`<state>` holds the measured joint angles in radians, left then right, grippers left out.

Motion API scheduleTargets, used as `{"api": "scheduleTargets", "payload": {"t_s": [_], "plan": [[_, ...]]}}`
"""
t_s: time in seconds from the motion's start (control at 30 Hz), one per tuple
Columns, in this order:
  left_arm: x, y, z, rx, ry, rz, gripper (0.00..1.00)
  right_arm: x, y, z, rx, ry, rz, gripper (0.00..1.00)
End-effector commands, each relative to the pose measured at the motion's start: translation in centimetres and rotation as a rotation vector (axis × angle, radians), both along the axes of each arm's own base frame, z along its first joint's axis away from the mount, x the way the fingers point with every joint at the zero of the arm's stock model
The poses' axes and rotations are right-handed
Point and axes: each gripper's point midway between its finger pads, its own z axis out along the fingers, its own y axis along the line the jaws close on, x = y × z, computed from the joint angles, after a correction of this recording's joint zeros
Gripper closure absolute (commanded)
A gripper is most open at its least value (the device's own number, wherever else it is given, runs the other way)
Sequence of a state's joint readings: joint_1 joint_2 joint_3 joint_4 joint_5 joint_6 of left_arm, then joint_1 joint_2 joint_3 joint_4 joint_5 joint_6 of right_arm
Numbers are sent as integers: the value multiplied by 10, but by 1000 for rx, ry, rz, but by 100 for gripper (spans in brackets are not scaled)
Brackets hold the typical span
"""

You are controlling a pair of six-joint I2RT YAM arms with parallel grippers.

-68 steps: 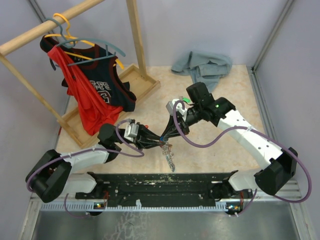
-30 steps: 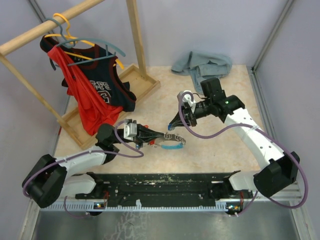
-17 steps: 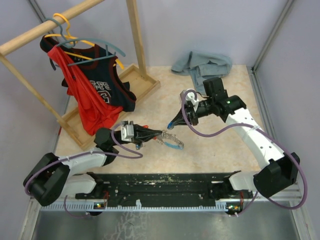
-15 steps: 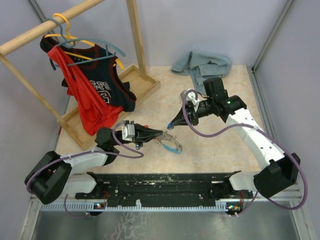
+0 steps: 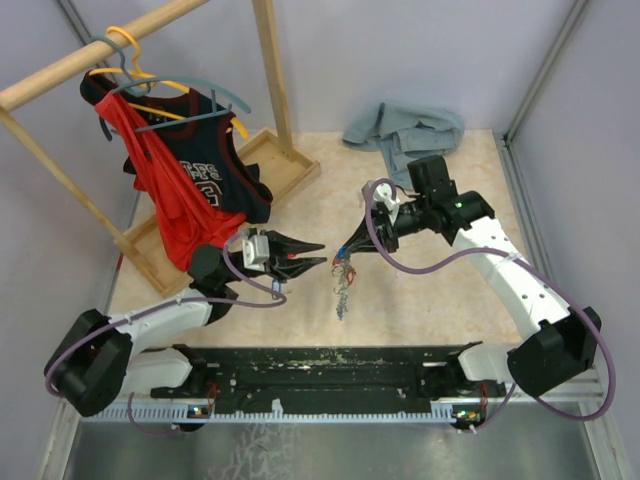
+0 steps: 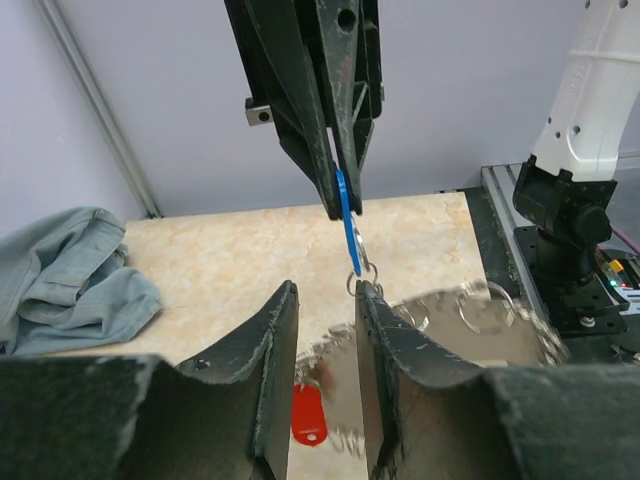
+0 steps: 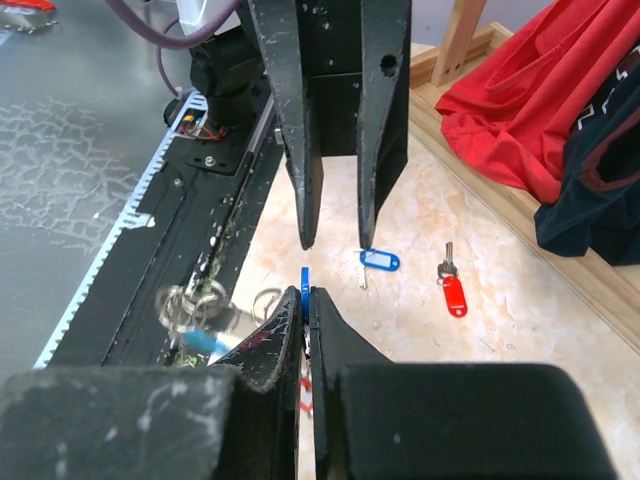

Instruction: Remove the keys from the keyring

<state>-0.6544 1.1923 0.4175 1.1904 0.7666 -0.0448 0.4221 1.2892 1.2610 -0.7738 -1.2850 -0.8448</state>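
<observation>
A second ago the left gripper [image 5: 319,253] was clamped on the keyring [image 5: 345,275], which lay stretched sideways between it and the right gripper [image 5: 348,256]. Now its jaws have parted, and the left wrist view shows its fingers [image 6: 275,370] standing apart with nothing between them. It has also moved a little towards the back of the table, still close to the bunch. Freed at that end, the keyring has dropped with its keys [image 5: 341,305] and hangs from the right gripper alone, by a blue tag [image 6: 346,215]. The rings show blurred in both wrist views. Two seconds back the grippers were nearly touching — now a gap lies between them.
</observation>
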Motion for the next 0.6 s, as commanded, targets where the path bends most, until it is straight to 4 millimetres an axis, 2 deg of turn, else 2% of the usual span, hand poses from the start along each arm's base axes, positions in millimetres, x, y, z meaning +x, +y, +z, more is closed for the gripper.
{"api": "scheduleTargets", "payload": {"t_s": [0.0,0.23,0.43,0.57], "plan": [[8,-5,9,21,-5,4,66,-8,-2,31,74,-100,32,100],[25,-10,-5,57,-15,52,79,-9,-2,31,75,-100,35,100],[18,-19,-11,75,-17,-34,75,-9,-2,30,74,-99,36,100],[27,-18,-14,77,-31,11,73,-10,-2,31,76,-99,38,100]]}}
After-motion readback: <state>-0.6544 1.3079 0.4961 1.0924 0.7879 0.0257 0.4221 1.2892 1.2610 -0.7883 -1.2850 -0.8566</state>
